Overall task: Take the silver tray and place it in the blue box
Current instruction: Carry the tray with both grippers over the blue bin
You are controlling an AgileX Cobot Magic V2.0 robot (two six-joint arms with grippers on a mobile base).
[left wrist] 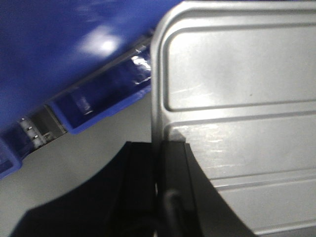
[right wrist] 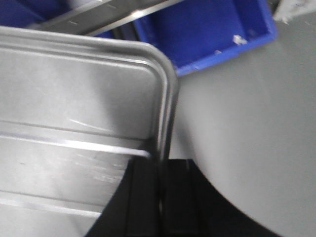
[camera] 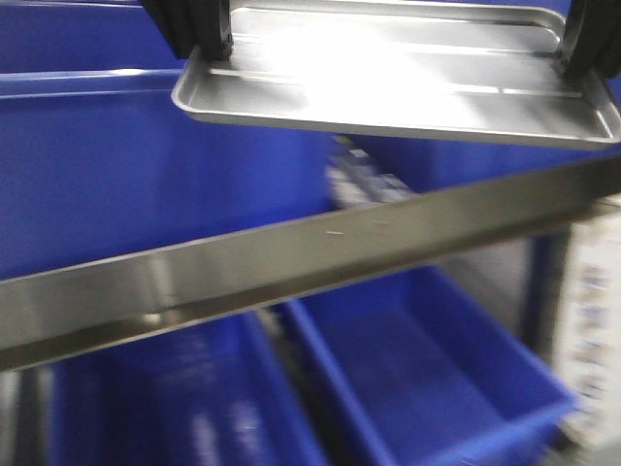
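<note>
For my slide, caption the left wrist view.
Left pincer grips the rim of the silver tray, blue container beyond.

looks like a storeroom or warehouse stock area: a steel rack rail (camera: 291, 262) crosses the view, shallow blue plastic bins (camera: 427, 379) below the rail, a large blue box (camera: 146, 165) above it, plain grey floor (right wrist: 247, 123) beneath.

Clamped onto the left rim of the silver tray (left wrist: 237, 89) with the left gripper (left wrist: 159, 148): one black finger (left wrist: 140, 170) outside the rim, the other inside on the tray bottom. Above and right of the fingers, shiny ridged bottom and a rounded corner. Up-left, blurred blue box (left wrist: 98, 103) with a pocketed rim. Left of the fingers, plain grey surface (left wrist: 74, 168).
</note>
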